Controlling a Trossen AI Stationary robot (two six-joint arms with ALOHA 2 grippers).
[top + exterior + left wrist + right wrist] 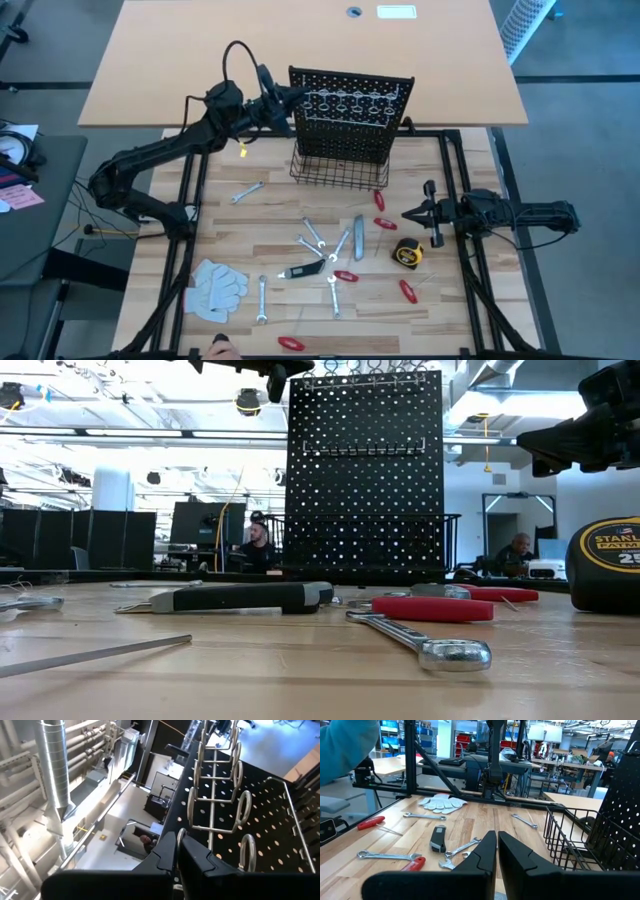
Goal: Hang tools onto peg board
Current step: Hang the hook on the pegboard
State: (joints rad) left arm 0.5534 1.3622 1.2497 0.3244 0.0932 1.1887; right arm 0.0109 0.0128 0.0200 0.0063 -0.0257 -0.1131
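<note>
The peg board (350,105) stands upright at the table's far middle, a black perforated panel with ring hooks (242,810) and a wire basket (338,170) at its base. My left gripper (288,97) is raised to the board's top left corner, shut and holding nothing, close to the ring hooks (177,852). The tools lie flat on the table: silver wrenches (247,192) (313,232), red-handled tools (385,224) (407,290), a yellow-black tape measure (406,253) and a black-handled tool (303,268). My right gripper (415,213) waits shut at the right side.
White work gloves (218,285) lie near the front left. A person's hand (222,350) shows at the near edge and a blue sleeve (345,745) in the right wrist view. More wrenches (262,298) (333,290) lie in front.
</note>
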